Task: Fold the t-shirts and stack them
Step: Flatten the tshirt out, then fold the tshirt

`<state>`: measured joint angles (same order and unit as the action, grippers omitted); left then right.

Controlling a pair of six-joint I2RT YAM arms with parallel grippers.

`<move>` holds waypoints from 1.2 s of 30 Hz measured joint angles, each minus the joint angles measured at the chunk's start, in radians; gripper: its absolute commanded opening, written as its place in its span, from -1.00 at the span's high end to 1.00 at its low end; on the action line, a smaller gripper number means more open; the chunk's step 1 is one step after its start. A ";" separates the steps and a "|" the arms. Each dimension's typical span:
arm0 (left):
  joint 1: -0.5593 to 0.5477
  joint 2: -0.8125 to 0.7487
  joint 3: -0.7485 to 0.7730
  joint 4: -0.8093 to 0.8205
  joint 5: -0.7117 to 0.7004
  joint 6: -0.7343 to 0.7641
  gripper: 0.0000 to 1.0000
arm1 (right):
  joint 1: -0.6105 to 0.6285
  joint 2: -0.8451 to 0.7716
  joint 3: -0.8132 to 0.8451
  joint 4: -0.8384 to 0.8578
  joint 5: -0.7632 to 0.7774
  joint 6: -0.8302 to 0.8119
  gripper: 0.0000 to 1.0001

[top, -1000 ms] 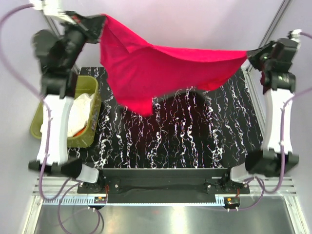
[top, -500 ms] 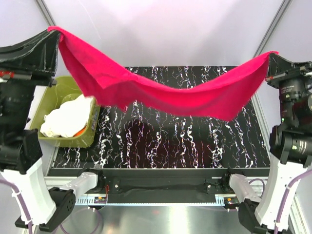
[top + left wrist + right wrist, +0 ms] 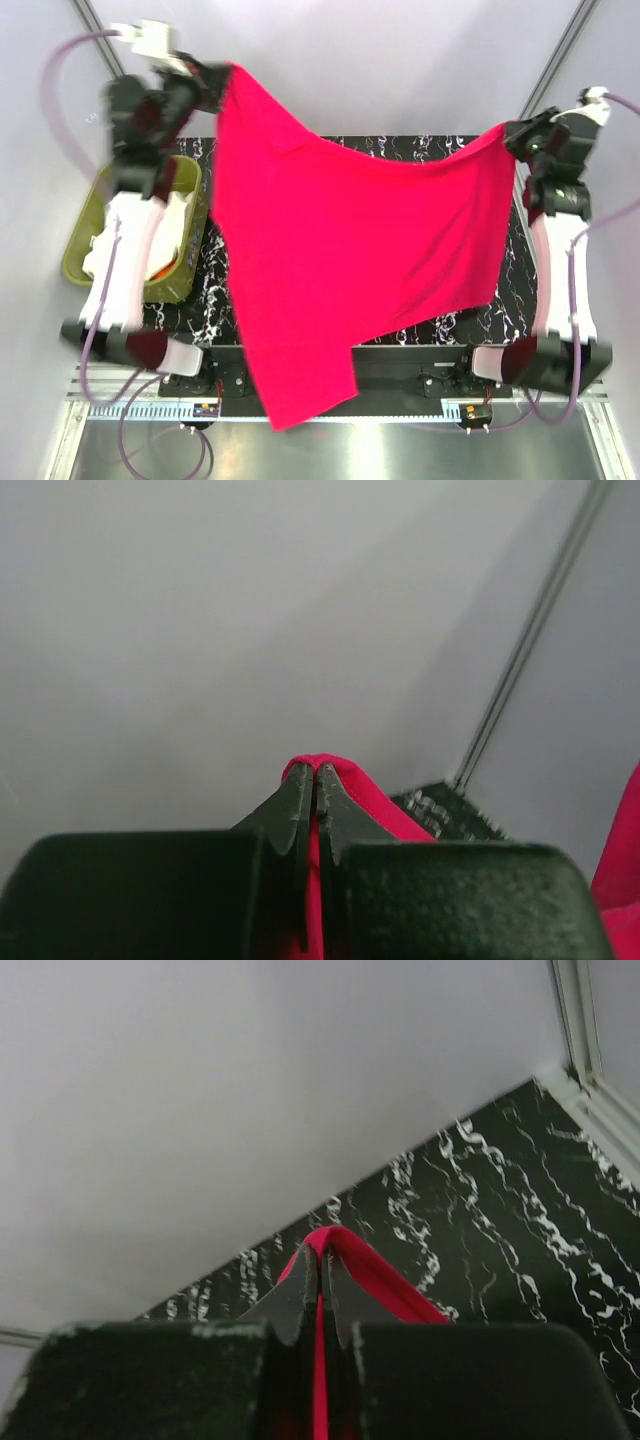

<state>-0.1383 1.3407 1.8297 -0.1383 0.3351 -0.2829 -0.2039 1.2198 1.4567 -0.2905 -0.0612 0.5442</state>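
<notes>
Over black marbled table (image 3: 400,148), crimson-red cloth t-shirt (image 3: 350,270) hanging, left gripper (image 3: 222,78) pinching it at ten o'clock, right gripper (image 3: 509,135) pinching at two.

Twin table-mounted robots: the left arm (image 3: 122,270) and the right arm (image 3: 556,270) each pair a glossy white, rounded lower link with bulky matte-black upper joints and a black base joint (image 3: 120,345). Lilac cables (image 3: 47,80) loop from a white connector (image 3: 150,38) at each wrist. The left gripper (image 3: 316,770) and right gripper (image 3: 322,1252) have black, faintly scuffed fingers tapering to thin tips.
</notes>
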 measured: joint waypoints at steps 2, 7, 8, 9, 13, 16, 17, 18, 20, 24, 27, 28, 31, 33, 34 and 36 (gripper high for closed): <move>0.000 0.098 -0.080 0.015 -0.010 0.019 1.00 | 0.000 0.098 -0.035 0.039 0.001 -0.002 1.00; 0.002 0.323 -0.256 0.032 -0.019 0.032 1.00 | 0.000 0.319 -0.090 0.119 0.010 -0.003 1.00; 0.003 0.365 -0.261 0.039 -0.018 0.032 1.00 | 0.000 0.372 -0.089 0.142 0.010 -0.003 1.00; 0.003 0.418 -0.262 0.054 -0.016 0.031 1.00 | 0.000 0.422 -0.082 0.161 0.010 -0.006 1.00; 0.003 0.623 -0.226 0.126 -0.006 0.020 1.00 | -0.002 0.668 0.002 0.217 0.007 -0.012 1.00; 0.004 0.768 -0.157 0.164 -0.001 -0.008 1.00 | -0.004 0.838 0.109 0.214 0.003 -0.017 1.00; 0.004 0.798 -0.145 0.169 -0.001 -0.018 1.00 | -0.005 0.875 0.136 0.211 -0.001 -0.018 1.00; 0.004 0.828 -0.132 0.172 0.001 -0.029 1.00 | -0.007 0.916 0.175 0.198 -0.004 -0.018 1.00; 0.004 0.870 -0.113 0.177 0.004 -0.054 1.00 | -0.011 0.982 0.251 0.179 -0.010 -0.021 1.00; 0.003 0.882 -0.105 0.179 0.007 -0.085 1.00 | -0.022 1.056 0.376 0.147 -0.014 -0.027 1.00; -0.005 0.879 -0.096 0.191 0.008 -0.111 1.00 | -0.035 1.078 0.439 0.135 -0.037 -0.019 1.00; -0.008 0.877 -0.097 0.194 0.008 -0.121 1.00 | -0.039 1.088 0.468 0.130 -0.043 -0.016 1.00; -0.015 0.858 -0.123 0.204 0.011 -0.156 1.00 | -0.050 1.132 0.553 0.129 -0.061 -0.008 1.00; -0.019 0.826 -0.166 0.207 0.016 -0.177 1.00 | -0.056 1.167 0.608 0.128 -0.071 -0.001 1.00; -0.021 0.813 -0.183 0.207 0.020 -0.184 1.00 | -0.059 1.188 0.638 0.127 -0.080 0.004 1.00; -0.024 0.772 -0.219 0.199 0.029 -0.199 1.00 | -0.064 1.238 0.705 0.122 -0.097 0.016 1.00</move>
<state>-0.1623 2.1128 1.6108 0.0608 0.3637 -0.4816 -0.2684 2.4577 2.1616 -0.1688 -0.1577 0.5606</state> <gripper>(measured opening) 0.016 0.014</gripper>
